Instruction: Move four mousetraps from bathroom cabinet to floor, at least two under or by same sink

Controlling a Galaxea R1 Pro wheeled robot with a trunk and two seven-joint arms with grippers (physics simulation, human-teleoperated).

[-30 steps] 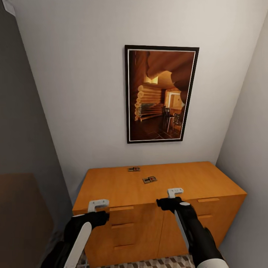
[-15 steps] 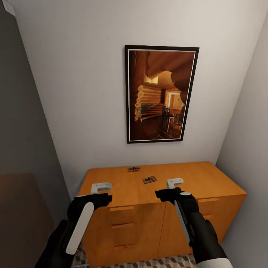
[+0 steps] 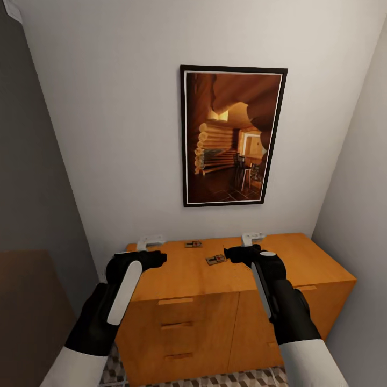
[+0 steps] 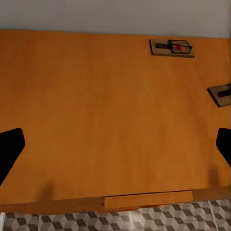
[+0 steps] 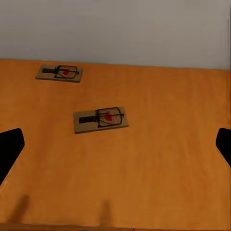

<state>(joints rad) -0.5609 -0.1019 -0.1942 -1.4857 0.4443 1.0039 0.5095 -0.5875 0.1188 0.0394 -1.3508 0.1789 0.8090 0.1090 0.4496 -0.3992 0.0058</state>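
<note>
Two mousetraps lie on the flat top of the orange-brown cabinet (image 3: 301, 263): one near the back wall (image 3: 193, 244) and one closer to the middle (image 3: 216, 259). My left gripper (image 3: 150, 242) hovers open over the top's left part, with the back mousetrap (image 4: 172, 48) and the edge of the nearer one (image 4: 221, 94) ahead of it. My right gripper (image 3: 252, 237) hovers open just right of the nearer mousetrap (image 5: 100, 119), and the back one (image 5: 59, 72) lies beyond. Nothing sits between either pair of fingers. Cube-patterned bathroom floor (image 3: 247, 379) shows below the cabinet front.
The cabinet fills a narrow alcove between a grey wall on the left and a white wall on the right. A dark-framed picture (image 3: 231, 137) hangs on the back wall above it. Drawer fronts with slim handles (image 3: 176, 301) face me.
Both arms rose from in front of the drawers and reached forward over the cabinet top. The mousetraps have not moved.
</note>
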